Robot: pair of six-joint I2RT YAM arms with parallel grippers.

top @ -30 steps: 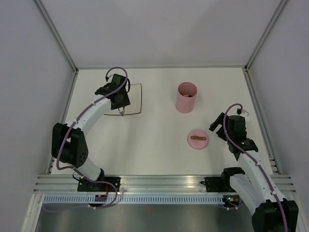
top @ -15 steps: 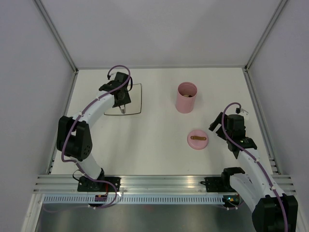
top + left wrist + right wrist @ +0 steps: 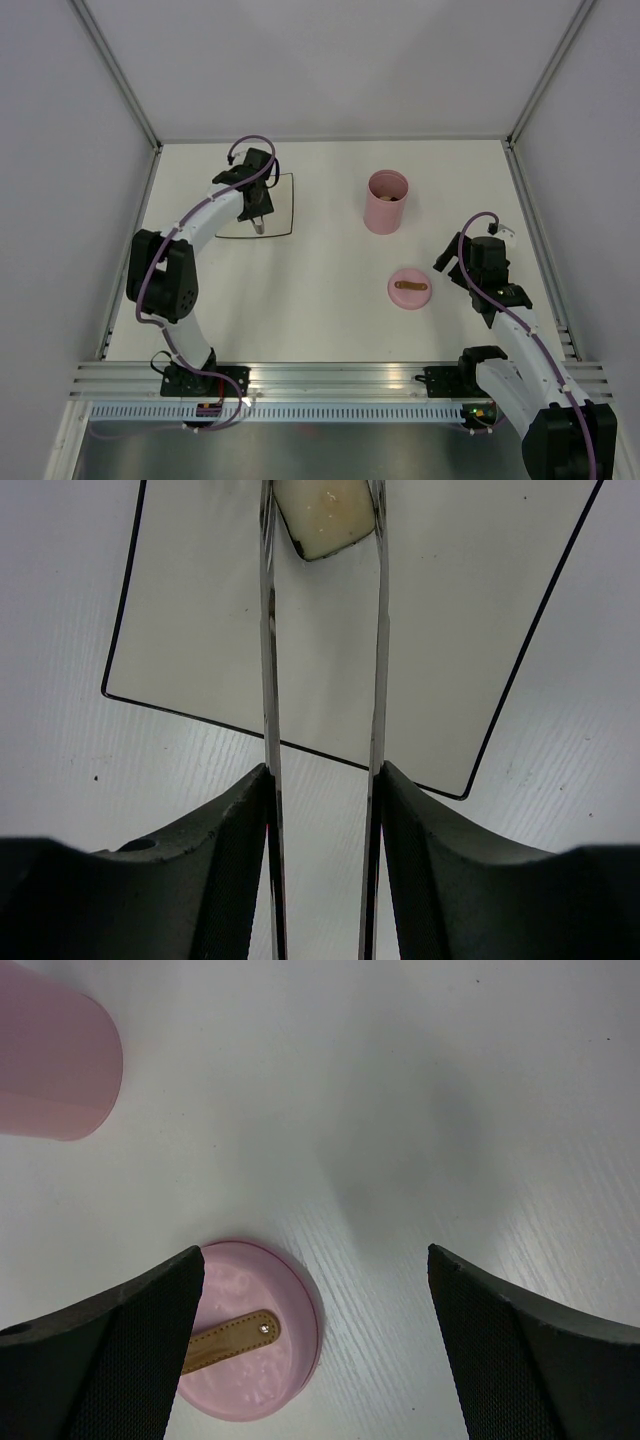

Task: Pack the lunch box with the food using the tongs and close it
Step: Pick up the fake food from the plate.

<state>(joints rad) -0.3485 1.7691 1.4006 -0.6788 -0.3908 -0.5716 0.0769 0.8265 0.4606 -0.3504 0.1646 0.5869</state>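
My left gripper (image 3: 258,208) (image 3: 322,780) is shut on the tongs (image 3: 268,680), whose two silvery arms run up between its fingers over the white plate (image 3: 291,205) (image 3: 180,630). A dark-edged cube of food with a white centre (image 3: 325,520) sits between the tong tips, both arms against its sides. Whether it rests on the plate I cannot tell. The pink lunch box (image 3: 386,201) (image 3: 50,1060) stands open at the back right, something pale brown inside. Its lid (image 3: 409,289) (image 3: 250,1350) lies flat on the table, strap handle up. My right gripper (image 3: 458,262) (image 3: 315,1340) is open, just right of the lid.
White walls with metal posts close in the table on the left, back and right. A metal rail carrying both arm bases (image 3: 330,385) runs along the near edge. The plate shows no other pieces in the left wrist view.
My left gripper has shifted slightly right and farther back over the plate. Its fingers have squeezed the tongs a little narrower. The right arm has stayed almost still.
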